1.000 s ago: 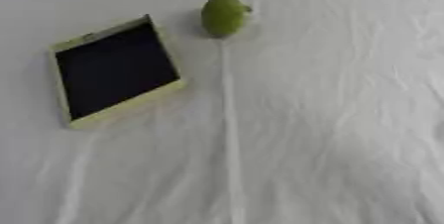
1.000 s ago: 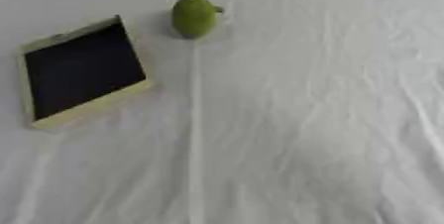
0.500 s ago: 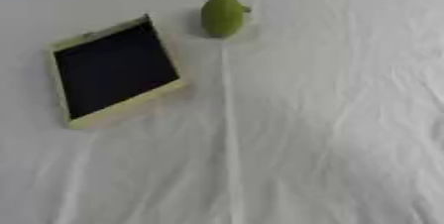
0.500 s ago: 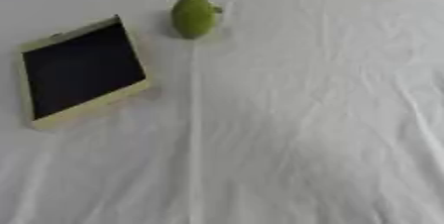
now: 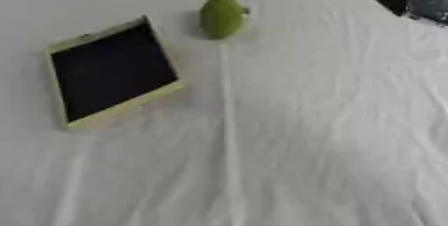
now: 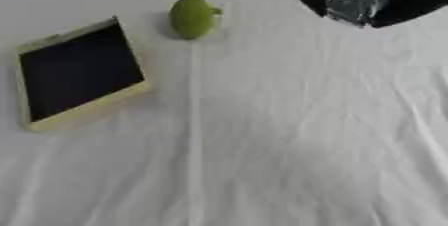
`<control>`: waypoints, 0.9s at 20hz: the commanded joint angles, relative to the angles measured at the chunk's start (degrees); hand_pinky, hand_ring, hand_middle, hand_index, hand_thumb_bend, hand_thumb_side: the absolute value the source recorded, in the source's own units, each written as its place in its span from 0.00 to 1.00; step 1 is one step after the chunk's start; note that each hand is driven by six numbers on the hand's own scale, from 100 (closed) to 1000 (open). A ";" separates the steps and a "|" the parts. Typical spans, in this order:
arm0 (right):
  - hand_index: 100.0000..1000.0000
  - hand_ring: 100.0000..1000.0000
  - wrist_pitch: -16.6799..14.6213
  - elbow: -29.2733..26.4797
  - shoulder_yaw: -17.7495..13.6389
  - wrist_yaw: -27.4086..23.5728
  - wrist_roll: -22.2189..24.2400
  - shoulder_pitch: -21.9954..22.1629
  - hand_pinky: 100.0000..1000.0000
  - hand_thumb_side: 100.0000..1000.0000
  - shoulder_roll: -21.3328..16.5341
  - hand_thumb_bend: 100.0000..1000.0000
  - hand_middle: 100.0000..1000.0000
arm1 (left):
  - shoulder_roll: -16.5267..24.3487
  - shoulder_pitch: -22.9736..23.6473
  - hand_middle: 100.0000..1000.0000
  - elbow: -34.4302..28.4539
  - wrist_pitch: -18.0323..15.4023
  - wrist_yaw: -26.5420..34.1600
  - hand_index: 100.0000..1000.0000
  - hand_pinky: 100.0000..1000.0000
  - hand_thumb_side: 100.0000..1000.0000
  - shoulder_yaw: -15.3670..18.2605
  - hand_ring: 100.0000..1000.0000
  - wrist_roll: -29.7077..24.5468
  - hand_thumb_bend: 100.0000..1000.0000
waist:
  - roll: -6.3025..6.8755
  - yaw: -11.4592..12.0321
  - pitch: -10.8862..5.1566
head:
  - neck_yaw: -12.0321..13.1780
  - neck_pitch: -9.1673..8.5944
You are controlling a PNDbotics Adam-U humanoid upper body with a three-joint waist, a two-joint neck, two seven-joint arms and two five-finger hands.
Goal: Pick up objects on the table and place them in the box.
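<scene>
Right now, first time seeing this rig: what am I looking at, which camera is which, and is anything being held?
Both pictures come from one stereo camera in a humanoid robot's head, looking down at the work: a left eye view and a right eye view of the same moment, so they nearly match. A person drives the robot.

The surface is a table under a wrinkled white cloth. On it lie two things: a green fruit near the far edge, and to its left a shallow box with a pale yellow-green rim and a dark inside, lying askew.

The black and silver shape at the upper right is the robot's right hand, reaching in from that corner. It is apart from the fruit and holds nothing that I can see; I cannot tell how its fingers stand. The left hand is not in view.
</scene>
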 commanded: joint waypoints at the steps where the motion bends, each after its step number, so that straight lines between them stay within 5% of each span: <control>1: 0.93 0.87 -0.71 -0.85 0.21 0.56 2.62 -2.11 0.82 0.52 -1.35 0.23 0.88 | 1.94 -0.33 0.58 -0.86 -0.05 0.15 0.73 0.77 0.56 0.09 0.70 -0.16 0.14 | -0.09 -0.09 -1.51 | -0.13 -0.20; 10: 0.91 0.89 1.82 4.48 4.97 -2.92 11.35 -9.19 0.84 0.24 3.10 0.35 0.87 | 2.01 -0.09 0.58 -0.86 0.08 0.25 0.73 0.77 0.56 -0.11 0.70 -0.35 0.14 | -0.48 -0.18 -1.89 | -0.27 0.02; 18: 0.90 0.89 3.95 13.05 9.10 -2.30 14.71 -15.91 0.85 0.01 9.17 0.39 0.87 | 1.86 0.01 0.58 -0.86 0.22 0.50 0.73 0.76 0.57 -0.37 0.70 -0.63 0.13 | -0.61 -0.19 -2.11 | -0.49 0.36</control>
